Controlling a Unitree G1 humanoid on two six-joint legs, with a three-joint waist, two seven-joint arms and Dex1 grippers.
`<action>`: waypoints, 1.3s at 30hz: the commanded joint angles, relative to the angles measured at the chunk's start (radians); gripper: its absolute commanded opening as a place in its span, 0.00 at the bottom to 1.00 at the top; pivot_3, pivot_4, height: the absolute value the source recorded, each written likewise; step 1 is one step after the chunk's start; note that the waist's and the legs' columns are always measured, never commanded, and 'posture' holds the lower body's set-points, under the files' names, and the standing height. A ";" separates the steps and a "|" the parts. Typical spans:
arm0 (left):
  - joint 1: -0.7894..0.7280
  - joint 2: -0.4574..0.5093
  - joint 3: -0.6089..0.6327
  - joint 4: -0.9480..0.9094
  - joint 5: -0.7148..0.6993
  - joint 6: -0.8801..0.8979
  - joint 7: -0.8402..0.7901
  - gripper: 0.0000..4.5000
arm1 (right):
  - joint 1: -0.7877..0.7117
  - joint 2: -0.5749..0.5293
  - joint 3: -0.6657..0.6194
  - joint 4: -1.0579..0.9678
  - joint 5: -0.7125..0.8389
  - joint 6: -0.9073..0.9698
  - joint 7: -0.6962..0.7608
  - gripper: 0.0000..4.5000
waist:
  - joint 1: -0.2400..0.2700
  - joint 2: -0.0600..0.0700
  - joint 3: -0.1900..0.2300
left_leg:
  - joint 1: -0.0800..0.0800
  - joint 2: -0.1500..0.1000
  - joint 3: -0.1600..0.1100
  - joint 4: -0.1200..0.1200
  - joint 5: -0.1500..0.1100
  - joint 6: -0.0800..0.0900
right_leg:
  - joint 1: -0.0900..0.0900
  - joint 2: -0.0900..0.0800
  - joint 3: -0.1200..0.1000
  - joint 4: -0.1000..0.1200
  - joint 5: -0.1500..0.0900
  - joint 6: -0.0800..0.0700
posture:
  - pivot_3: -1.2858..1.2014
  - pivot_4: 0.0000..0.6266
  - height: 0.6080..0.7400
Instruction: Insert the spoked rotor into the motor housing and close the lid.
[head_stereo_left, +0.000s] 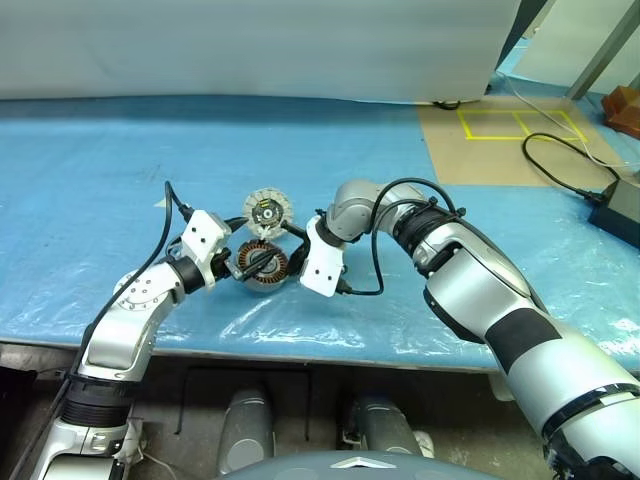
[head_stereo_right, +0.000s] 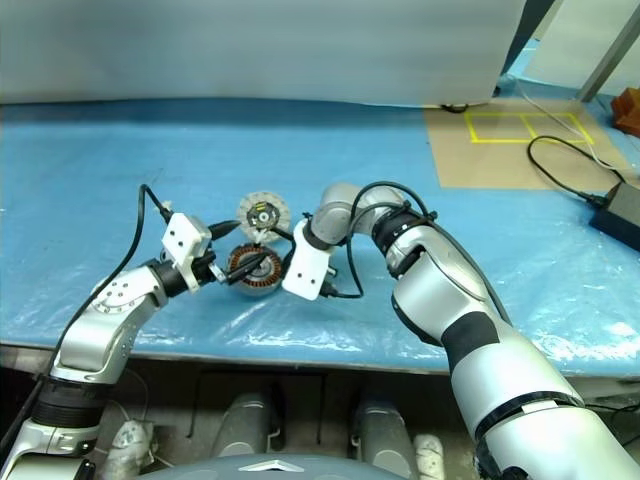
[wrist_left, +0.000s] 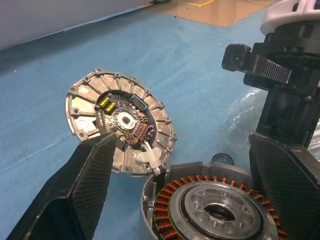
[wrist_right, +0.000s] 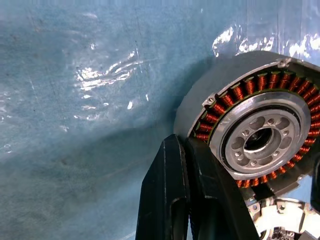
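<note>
The motor housing (head_stereo_left: 262, 264) is seen near the centre of the left eye view, resting on the blue sheet (head_stereo_left: 120, 180) with its copper windings and hub turned upward, so the cavity is left open to receive a part from above. The lid (head_stereo_left: 267, 210) is hinged back just above it in the frame, touching the housing's far edge and propped at a tilt, its dark inner face with green-yellow parts shown toward the camera; it is judged to be held clear of the opening on purpose. The left gripper (wrist_left: 185, 195) is held above the table, its fingers (wrist_left: 85, 190) spread wide, one over the top of the housing and the other beside the lid; contact cannot be confirmed. The right gripper (wrist_right: 187, 185) is pressed together with nothing between its fingers, its tips lying against the housing's outer wall. The housing's axis is pointed upward; no long axis is offered by its round form.
</note>
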 joint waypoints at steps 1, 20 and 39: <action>-0.012 0.002 0.006 -0.013 0.000 -0.013 -0.006 0.99 | -0.039 0.005 -0.007 -0.014 0.030 -0.030 0.004 0.01 | 0.000 0.000 0.000 | 0.000 0.000 0.000 0.000 0.000 0.000 | 0.000 0.000 0.000 0.000 0.000 0.000 | 0.52 0.24 1.00; -0.006 -0.002 0.001 -0.021 0.000 -0.008 -0.002 0.99 | -0.033 0.017 -0.028 -0.007 0.070 0.019 0.052 0.28 | -0.001 0.000 0.000 | -0.001 0.000 0.000 0.000 0.000 0.000 | -0.001 0.000 0.000 0.000 0.000 0.000 | 0.52 0.24 1.00; -0.022 0.000 -0.007 -0.006 0.000 -0.003 -0.019 0.99 | -0.047 0.002 -0.086 -0.106 0.285 0.043 0.252 0.28 | -0.001 0.000 0.000 | -0.001 0.000 0.000 0.000 0.000 0.000 | -0.001 0.000 0.000 0.000 0.000 0.000 | 0.52 0.24 1.00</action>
